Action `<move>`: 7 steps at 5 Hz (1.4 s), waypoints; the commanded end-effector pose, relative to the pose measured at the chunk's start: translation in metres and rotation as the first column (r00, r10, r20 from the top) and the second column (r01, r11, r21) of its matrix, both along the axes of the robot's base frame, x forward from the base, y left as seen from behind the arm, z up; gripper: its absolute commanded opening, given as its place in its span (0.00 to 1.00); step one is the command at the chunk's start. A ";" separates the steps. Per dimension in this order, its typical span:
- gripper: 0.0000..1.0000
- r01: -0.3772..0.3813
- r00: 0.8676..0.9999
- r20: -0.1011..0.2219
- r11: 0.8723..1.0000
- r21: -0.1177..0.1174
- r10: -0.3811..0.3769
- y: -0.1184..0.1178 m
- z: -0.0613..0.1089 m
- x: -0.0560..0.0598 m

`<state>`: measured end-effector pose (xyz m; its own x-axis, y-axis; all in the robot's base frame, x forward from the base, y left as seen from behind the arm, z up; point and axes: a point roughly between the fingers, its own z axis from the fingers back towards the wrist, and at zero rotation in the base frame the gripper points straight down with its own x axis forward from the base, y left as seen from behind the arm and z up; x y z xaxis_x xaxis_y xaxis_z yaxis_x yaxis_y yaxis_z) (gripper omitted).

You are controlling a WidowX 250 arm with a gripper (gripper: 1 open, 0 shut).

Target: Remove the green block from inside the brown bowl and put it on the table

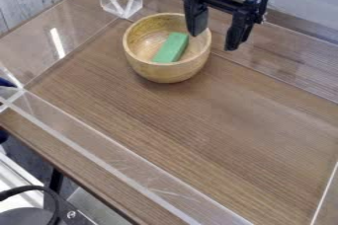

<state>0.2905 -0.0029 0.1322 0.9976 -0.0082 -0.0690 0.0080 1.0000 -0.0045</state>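
Observation:
The green block (pixel 173 47) lies tilted inside the brown bowl (pixel 145 61), which stands at the back of the table (pixel 199 130). My gripper (pixel 216 35) hangs just above the bowl's right rim, pointing straight down. Its two black fingers stand wide apart with nothing between them. The left finger (pixel 196 20) overlaps the bowl's far right rim in the picture; the right finger sits outside the bowl. The block is a little left of the gripper and untouched.
A small clear plastic stand (pixel 121 2) sits behind the bowl at the back left. Low clear acrylic walls (pixel 27 99) edge the table at the left and front. Bare wood-grain tabletop stretches in front of the bowl.

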 end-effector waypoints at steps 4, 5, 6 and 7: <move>1.00 -0.050 0.999 -0.017 0.998 0.028 0.051 0.056 -0.017 -0.003; 1.00 -0.061 0.998 -0.023 0.998 0.035 0.062 0.065 -0.024 -0.001; 1.00 -0.076 0.997 -0.029 0.996 0.039 0.077 0.075 -0.032 0.000; 1.00 -0.085 0.996 -0.033 0.996 0.040 0.087 0.084 -0.041 0.003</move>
